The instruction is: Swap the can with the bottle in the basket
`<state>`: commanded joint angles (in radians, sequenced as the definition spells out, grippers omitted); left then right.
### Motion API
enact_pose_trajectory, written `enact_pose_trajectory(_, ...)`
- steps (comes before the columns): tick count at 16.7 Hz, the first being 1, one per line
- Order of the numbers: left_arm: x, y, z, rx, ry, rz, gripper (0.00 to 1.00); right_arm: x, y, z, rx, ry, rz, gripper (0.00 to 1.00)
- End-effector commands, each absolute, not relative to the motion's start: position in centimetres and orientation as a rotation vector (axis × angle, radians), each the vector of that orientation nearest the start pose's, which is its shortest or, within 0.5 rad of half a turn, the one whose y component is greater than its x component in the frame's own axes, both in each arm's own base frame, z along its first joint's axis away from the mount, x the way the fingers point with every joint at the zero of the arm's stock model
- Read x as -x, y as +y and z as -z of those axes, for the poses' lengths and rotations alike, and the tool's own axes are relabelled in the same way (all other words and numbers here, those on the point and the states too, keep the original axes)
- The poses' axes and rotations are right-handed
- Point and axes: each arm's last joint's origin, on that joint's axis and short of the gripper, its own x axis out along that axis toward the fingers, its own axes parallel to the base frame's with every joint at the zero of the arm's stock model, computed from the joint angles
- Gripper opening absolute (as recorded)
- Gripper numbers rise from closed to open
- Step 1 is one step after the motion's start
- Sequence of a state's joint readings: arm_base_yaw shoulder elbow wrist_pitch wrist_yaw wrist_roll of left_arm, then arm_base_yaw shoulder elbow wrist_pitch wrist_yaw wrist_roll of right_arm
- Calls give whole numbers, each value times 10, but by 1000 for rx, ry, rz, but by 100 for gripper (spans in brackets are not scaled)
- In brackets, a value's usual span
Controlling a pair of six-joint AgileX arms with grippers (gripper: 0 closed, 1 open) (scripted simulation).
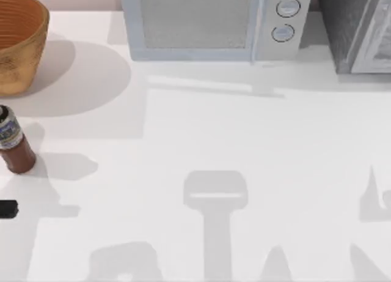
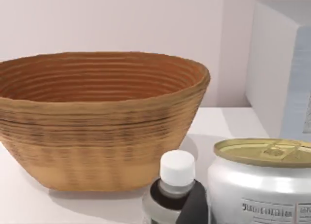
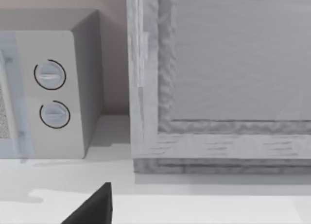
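The orange-brown wicker basket (image 1: pixel 18 46) stands at the far left of the table; in the left wrist view the basket (image 2: pixel 97 122) shows nothing above its rim. The reddish-brown bottle (image 1: pixel 14 144) with a blue-and-white band is on the table in front of the basket, at the left edge. The left wrist view has the bottle (image 2: pixel 176 182), white-capped, close beside the white can (image 2: pixel 262 185) with its gold top. The base of each is cut off. A black part of my left gripper (image 1: pixel 7 208) pokes in at the left edge, nearer than the bottle.
A white microwave (image 1: pixel 214 25) stands at the back centre, and a grey cabinet (image 1: pixel 357 28) at the back right. The right wrist view faces the cabinet (image 3: pixel 218 88) and the microwave (image 3: pixel 53 88), with a dark part of my right gripper (image 3: pixel 92 207) low in the picture.
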<state>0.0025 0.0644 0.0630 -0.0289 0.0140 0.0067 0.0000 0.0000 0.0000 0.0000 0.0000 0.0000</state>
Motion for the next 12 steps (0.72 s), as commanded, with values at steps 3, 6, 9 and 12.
enact_pose_trajectory(3, -106, -1, -160, 0, 0, 0, 0, -106, -1, -160, 0, 0, 0, 100)
enact_pose_trajectory(6, -106, -1, -160, 0, 0, 0, 0, -106, -1, -160, 0, 0, 0, 100)
enact_pose_trajectory(9, -106, -1, -159, -2, 6, -1, 0, -106, -1, -160, 0, 0, 0, 100)
enact_pose_trajectory(12, -109, -2, -157, -1, 50, 16, 0, -106, -1, -160, 0, 0, 0, 100)
